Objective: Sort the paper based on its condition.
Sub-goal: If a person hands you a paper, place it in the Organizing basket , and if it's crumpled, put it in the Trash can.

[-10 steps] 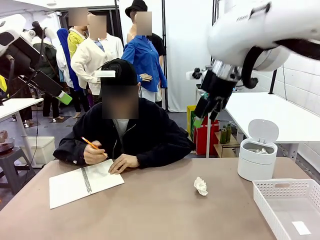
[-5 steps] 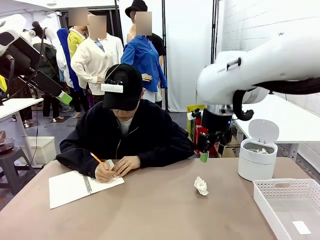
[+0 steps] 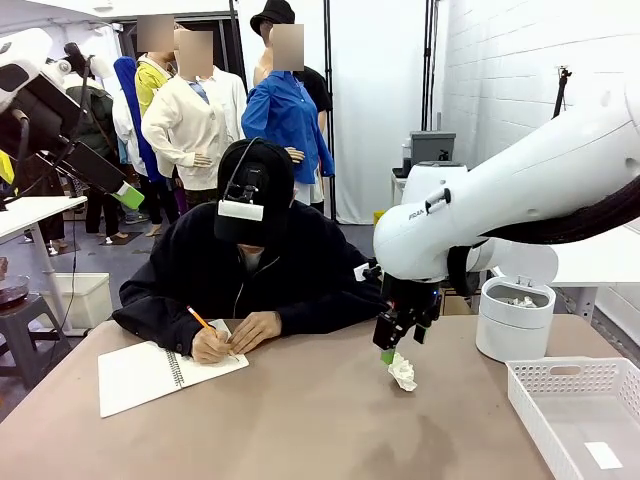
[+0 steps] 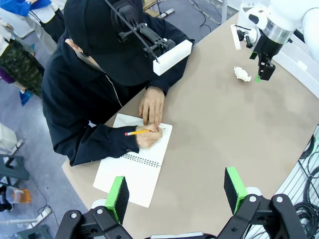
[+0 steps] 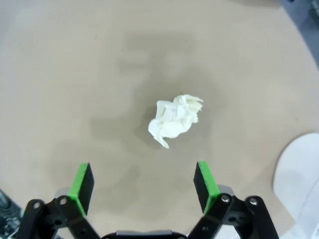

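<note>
A crumpled lump of paper point(image 3: 402, 372) lies on the brown table, right of the middle. My right gripper point(image 3: 393, 345) hangs just above it and slightly to its left, fingers pointing down. In the right wrist view the lump point(image 5: 174, 121) sits ahead of the open right gripper point(image 5: 143, 181), with nothing between the green pads. A flat sheet of paper point(image 3: 603, 456) lies in the white basket point(image 3: 556, 375). High over the table, my left gripper point(image 4: 176, 194) is open and empty, looking down on the notebook and the person writing.
A person across the table writes with a pencil in a spiral notebook point(image 3: 140, 375) at the left. A round white bin point(image 3: 512, 325) with its lid up holds crumpled scraps at the right. The basket stands at the table's front right corner.
My right arm has come down and to the left, from high beside the bin to just above the crumpled lump. The person has bent their head lower over the notebook.
</note>
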You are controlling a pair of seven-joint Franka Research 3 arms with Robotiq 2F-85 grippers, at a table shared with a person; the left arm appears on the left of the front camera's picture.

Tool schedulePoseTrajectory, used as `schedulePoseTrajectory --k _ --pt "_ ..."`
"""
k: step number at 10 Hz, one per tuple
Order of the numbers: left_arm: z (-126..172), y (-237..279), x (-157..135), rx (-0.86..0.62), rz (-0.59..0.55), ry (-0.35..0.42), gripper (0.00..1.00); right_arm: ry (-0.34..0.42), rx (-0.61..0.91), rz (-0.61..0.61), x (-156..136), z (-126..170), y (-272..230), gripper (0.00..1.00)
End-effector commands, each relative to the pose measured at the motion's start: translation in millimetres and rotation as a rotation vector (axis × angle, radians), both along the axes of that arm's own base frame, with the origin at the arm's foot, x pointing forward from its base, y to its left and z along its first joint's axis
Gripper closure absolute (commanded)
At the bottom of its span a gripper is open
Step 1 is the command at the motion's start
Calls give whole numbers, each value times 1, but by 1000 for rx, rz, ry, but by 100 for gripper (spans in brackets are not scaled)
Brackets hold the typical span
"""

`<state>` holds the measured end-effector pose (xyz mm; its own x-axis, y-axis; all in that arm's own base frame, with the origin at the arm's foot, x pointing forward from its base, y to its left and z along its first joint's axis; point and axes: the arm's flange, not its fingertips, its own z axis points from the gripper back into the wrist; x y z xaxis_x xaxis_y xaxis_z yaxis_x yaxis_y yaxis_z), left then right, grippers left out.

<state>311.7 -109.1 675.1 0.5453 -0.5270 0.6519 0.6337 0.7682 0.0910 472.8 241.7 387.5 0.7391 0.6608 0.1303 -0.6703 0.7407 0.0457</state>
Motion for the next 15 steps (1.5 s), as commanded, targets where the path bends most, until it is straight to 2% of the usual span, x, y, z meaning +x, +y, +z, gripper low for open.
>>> schedulePoseTrajectory --k 1,4,6,7,13,15 --pt "1 1 0 -4 1 -1 0 1 -16 -5 -3 1 -4 0" --pt "1 1 0 -4 1 -1 0 0 1 -1 1 2 0 0" --pt "1 1 0 -4 1 -1 0 4 -127 -56 36 -37 8 0" --pt "1 1 0 -4 1 -1 0 -1 -142 -76 46 -51 6 0" --pt "1 1 0 -4 1 -1 0 32 -109 -75 53 -85 12 0" --pt "1 1 0 -4 1 -1 0 43 -110 -50 51 -79 7 0"
